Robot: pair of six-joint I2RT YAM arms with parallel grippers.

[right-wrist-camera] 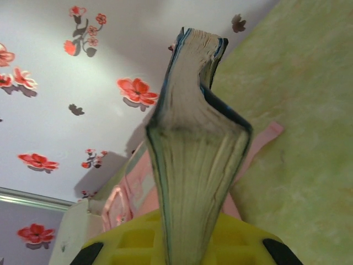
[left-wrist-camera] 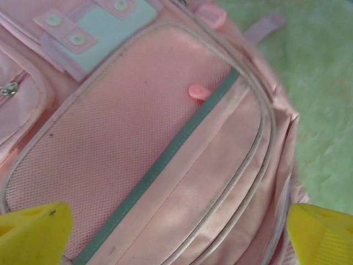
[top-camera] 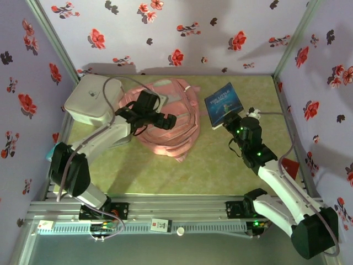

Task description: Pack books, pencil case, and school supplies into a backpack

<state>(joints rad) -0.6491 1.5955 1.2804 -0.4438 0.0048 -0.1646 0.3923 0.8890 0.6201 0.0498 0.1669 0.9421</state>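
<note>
Book [top-camera: 224, 104] clamped in right jaws; left jaws spread above backpack [top-camera: 177, 137].

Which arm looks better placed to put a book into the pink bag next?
Probably the right. The right gripper is shut on a dark blue book, raised beside the backpack. The left gripper hangs open and empty over the backpack.

Pale pink soft backpack [top-camera: 177, 138] [left-wrist-camera: 165, 138] lies flat on the green desk [top-camera: 165, 176], upper centre of the top view, front up. Mesh pocket, green trim, pink zip pulls. One dark blue book [top-camera: 224, 104] [right-wrist-camera: 193, 165] with pale cover print sits just right of it, tilted. Its lower edge is clamped in the right gripper [top-camera: 236, 121], pages slightly splayed.
</note>
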